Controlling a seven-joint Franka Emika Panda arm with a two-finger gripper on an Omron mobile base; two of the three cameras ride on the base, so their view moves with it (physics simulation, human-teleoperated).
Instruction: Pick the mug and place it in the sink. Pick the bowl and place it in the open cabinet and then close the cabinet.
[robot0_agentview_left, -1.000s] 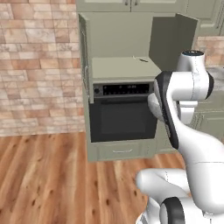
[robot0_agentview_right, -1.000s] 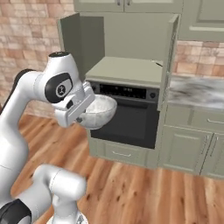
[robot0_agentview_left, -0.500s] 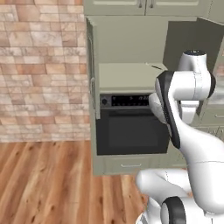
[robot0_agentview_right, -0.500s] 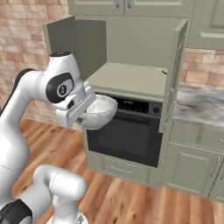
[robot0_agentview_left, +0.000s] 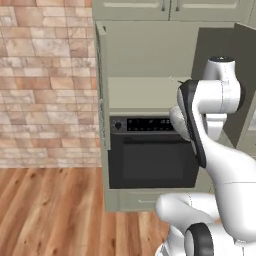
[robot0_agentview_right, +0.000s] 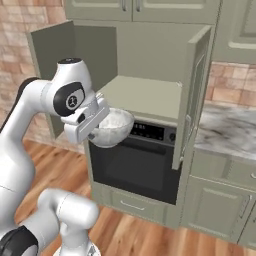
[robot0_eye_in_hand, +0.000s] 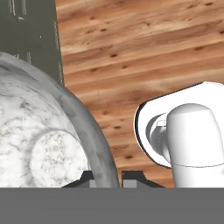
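— While the gripper (robot0_agentview_right: 102, 125) carried the bowl (robot0_agentview_right: 112, 126) at the centre-left of the right base view, how were the fingers set?

— They pinched the bowl's rim; in the hand view the wall ran down between the two fingertips (robot0_eye_in_hand: 131, 177) at the bottom edge, nearly pressed together on it.

— And where did the bowl sit against the cabinet (robot0_agentview_right: 197, 95)?

— It hung in front of the oven (robot0_agentview_right: 137, 165), just below and short of the shelf (robot0_agentview_right: 145, 95) in the frame's middle. Both doors stood swung wide.

— So what would a good placement have called for?

— Likely a lift first, so the base cleared the shelf's front edge, then a level push inward between the doors. The bowl was held by one side only, so it might have tipped if hurried; setting it well back would have left room for the doors to shut.
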